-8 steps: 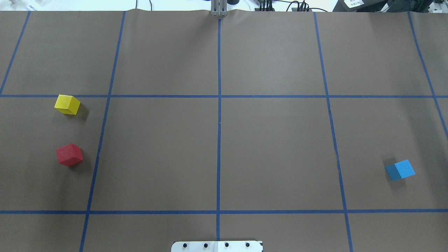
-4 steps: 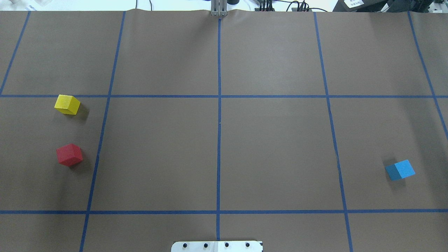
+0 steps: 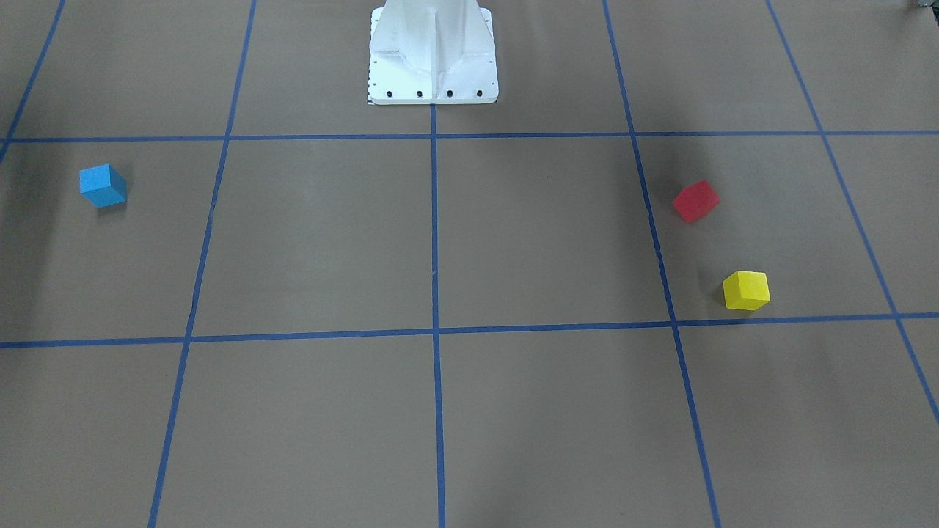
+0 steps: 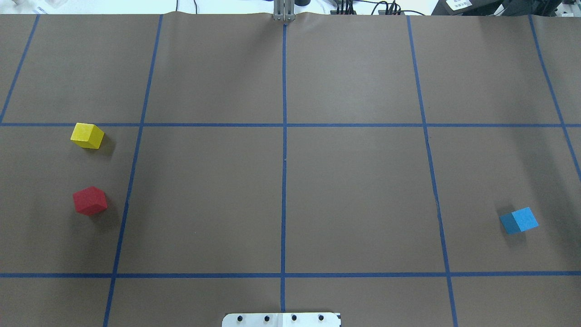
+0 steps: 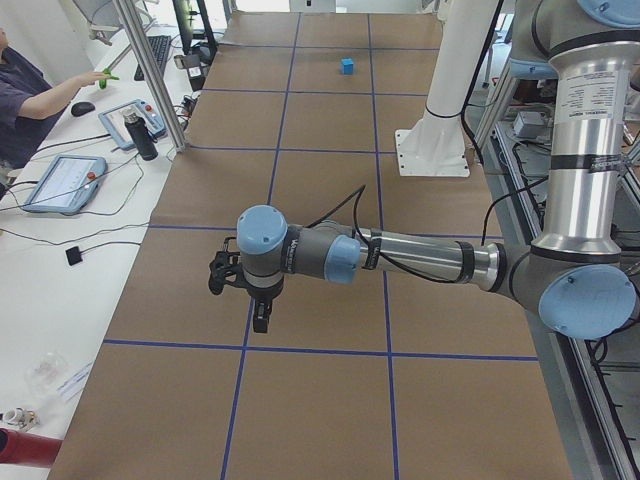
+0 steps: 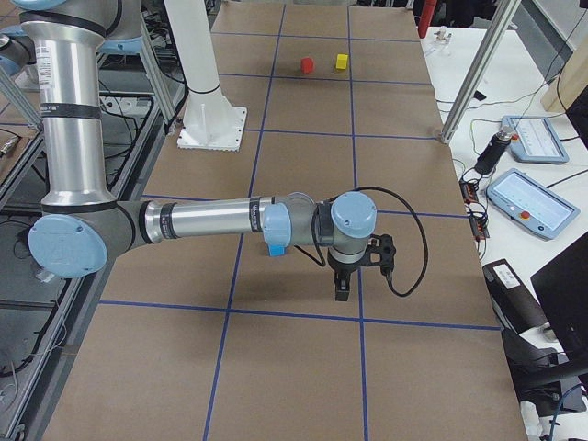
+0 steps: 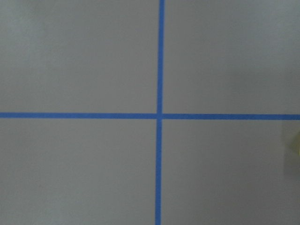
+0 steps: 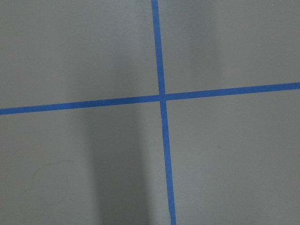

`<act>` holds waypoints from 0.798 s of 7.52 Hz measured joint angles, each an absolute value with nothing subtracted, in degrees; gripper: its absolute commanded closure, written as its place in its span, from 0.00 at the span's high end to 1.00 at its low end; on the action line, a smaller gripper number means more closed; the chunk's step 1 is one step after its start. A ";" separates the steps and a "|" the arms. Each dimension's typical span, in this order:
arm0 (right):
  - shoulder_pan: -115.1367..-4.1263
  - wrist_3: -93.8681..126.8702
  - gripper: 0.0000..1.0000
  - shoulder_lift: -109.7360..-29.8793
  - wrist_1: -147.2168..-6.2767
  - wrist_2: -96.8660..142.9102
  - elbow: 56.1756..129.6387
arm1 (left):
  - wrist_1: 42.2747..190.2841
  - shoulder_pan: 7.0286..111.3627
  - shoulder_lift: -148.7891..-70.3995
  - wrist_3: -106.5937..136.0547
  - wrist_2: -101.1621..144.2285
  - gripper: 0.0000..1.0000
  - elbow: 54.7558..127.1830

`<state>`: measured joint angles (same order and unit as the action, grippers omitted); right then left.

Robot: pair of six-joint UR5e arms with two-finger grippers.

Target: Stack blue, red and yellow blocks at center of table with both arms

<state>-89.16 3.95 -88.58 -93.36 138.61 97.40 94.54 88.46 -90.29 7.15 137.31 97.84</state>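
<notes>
The yellow block (image 4: 87,135) and the red block (image 4: 90,200) lie apart on the table's left side. The blue block (image 4: 519,220) lies alone at the far right. All three also show in the front view: yellow block (image 3: 745,290), red block (image 3: 695,200), blue block (image 3: 103,185). My left gripper (image 5: 258,318) shows only in the exterior left view, pointing down above the table's left end. My right gripper (image 6: 342,287) shows only in the exterior right view, pointing down above the right end. I cannot tell whether either is open or shut. Neither holds a block.
Brown paper with a blue tape grid (image 4: 284,159) covers the table. The robot's white base (image 3: 433,55) stands at the near middle edge. Operators' tablets and cables (image 6: 528,197) lie on a side bench beyond the far edge. Both wrist views show tape crossings, the left one also a sliver of the yellow block at its right edge.
</notes>
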 measured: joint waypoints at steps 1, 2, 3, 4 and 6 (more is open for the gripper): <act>-87.60 3.98 1.00 -88.08 -93.22 139.17 98.45 | 94.88 87.43 -91.38 8.63 137.98 1.00 98.15; -85.81 3.86 0.99 -88.13 -92.27 140.41 98.96 | 95.13 86.61 -92.04 11.18 138.41 1.00 98.28; -83.86 4.12 0.98 -89.83 -90.37 141.59 100.56 | 95.34 85.93 -92.31 12.94 138.82 1.00 98.31; -81.35 5.79 0.99 -92.81 -88.24 142.13 103.12 | 95.50 85.56 -92.40 13.73 139.06 1.00 98.33; -74.32 13.73 0.99 -98.81 -77.85 140.75 106.25 | 95.66 85.11 -92.48 14.18 139.26 1.00 98.35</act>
<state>-74.32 13.73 -98.81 -77.85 140.75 106.25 95.66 85.11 -92.48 14.18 139.26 98.35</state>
